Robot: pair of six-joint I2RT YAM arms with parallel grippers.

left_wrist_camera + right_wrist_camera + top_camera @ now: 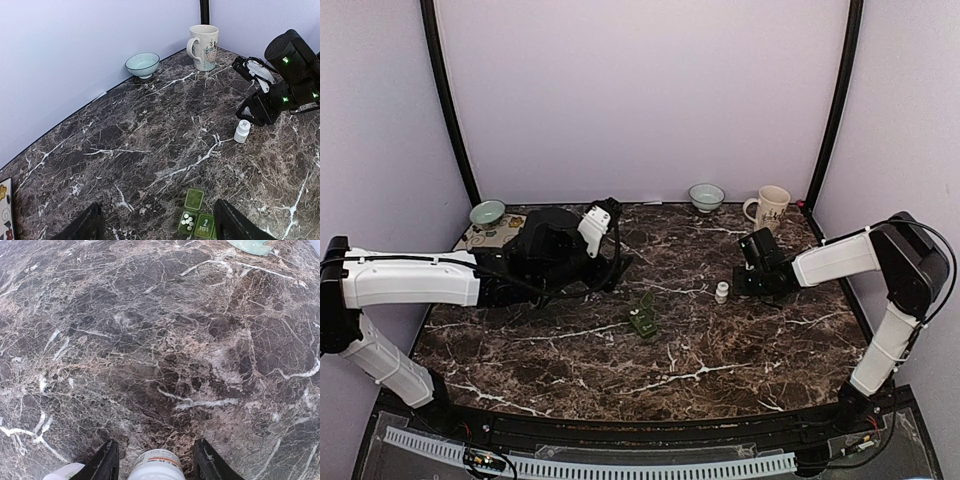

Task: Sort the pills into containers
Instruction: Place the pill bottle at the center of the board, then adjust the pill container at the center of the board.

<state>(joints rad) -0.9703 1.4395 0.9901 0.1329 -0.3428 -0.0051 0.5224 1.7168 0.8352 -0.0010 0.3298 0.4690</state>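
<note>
The containers (196, 219), a green box with a lid raised and white pills (187, 221) in one compartment, are set mid-tabletop, ahead of the left tool (157, 207), which is spread wide and empty. One white bottle (156, 466) is flanked by the parted right tool (154, 444), with slim gaps on both sides. It could be toppled if clipped by a finger. Bare tabletop (740, 350) is left all round. The mug (767, 208) and bowl (706, 196) are kept back by the wall.

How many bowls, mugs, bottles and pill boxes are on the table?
Bowls: 2
Mug: 1
White bottles: 2
Green pill box: 1
Total: 6
</note>
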